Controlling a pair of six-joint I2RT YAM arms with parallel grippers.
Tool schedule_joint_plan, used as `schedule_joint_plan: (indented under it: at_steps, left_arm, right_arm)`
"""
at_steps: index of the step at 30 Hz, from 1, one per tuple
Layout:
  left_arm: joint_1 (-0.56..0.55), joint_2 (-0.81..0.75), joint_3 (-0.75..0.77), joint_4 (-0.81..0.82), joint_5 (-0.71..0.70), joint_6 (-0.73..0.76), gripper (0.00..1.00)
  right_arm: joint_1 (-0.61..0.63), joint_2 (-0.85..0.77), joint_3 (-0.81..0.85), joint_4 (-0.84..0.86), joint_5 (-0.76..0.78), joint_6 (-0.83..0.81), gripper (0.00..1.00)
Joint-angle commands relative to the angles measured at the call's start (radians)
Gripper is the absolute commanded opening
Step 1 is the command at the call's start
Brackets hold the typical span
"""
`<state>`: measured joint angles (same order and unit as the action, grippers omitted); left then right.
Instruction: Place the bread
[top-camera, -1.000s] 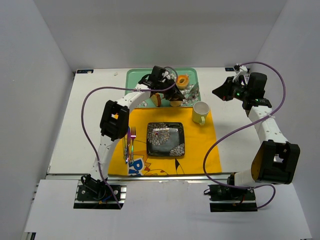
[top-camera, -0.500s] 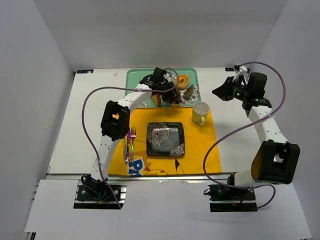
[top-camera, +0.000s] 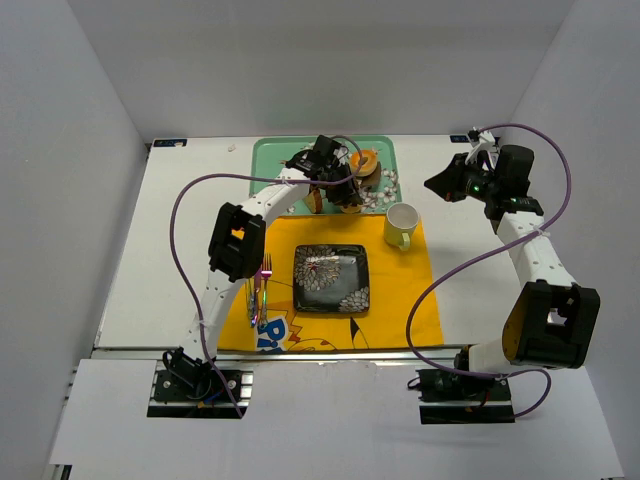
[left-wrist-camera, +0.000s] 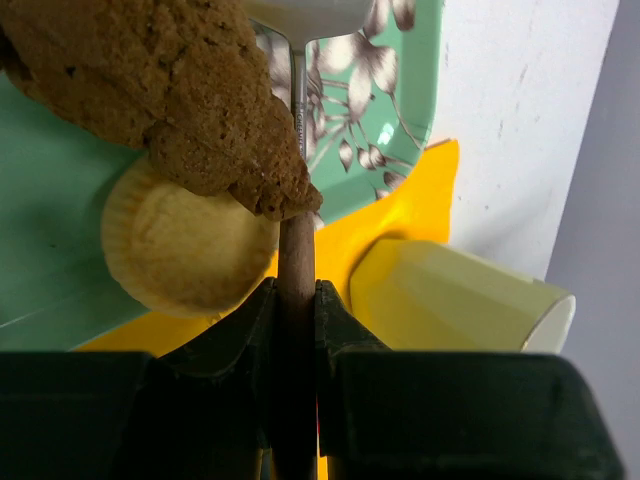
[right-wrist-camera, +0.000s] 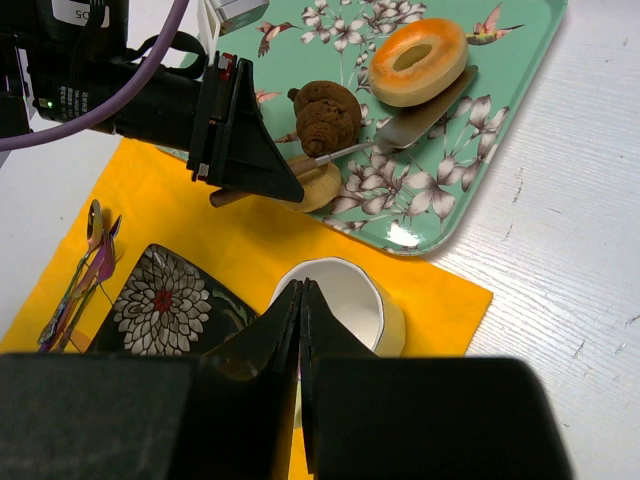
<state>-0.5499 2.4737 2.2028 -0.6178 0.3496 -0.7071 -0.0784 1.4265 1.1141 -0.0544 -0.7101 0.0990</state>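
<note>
A high rear camera overlooks the whole table (top-camera: 150, 270); both wrist cameras closely face the green tray (right-wrist-camera: 515, 70).

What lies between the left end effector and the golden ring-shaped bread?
Right wrist view: the wooden-handled metal spatula held by the left end effector, blade under the bread, flanked by a lumpy brown loaf and a round tan bun.

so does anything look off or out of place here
Nothing spilled or broken. The bread lies propped on a spatula blade on the tray, and the bun sits right at the tray's edge.
</note>
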Motion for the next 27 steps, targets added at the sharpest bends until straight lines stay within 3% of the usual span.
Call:
schedule_joint_plan:
  at_steps: [1,10,27]
  left_arm:
    - [0.001,0.002,0.038,-0.066,-0.104,-0.034,0.00]
    - [0.001,-0.013,0.038,-0.112,-0.224,-0.057,0.00]
    - [-0.001,-0.025,0.034,-0.056,-0.258,-0.043,0.00]
  right_arm:
    - [-0.008,-0.018,-0.016,0.031,-0.009,0.011,0.05]
    - [-0.009,-0.018,-0.022,0.041,-0.014,0.025,0.05]
    - [-0.009,-0.023,-0.028,0.039,-0.025,0.027,0.04]
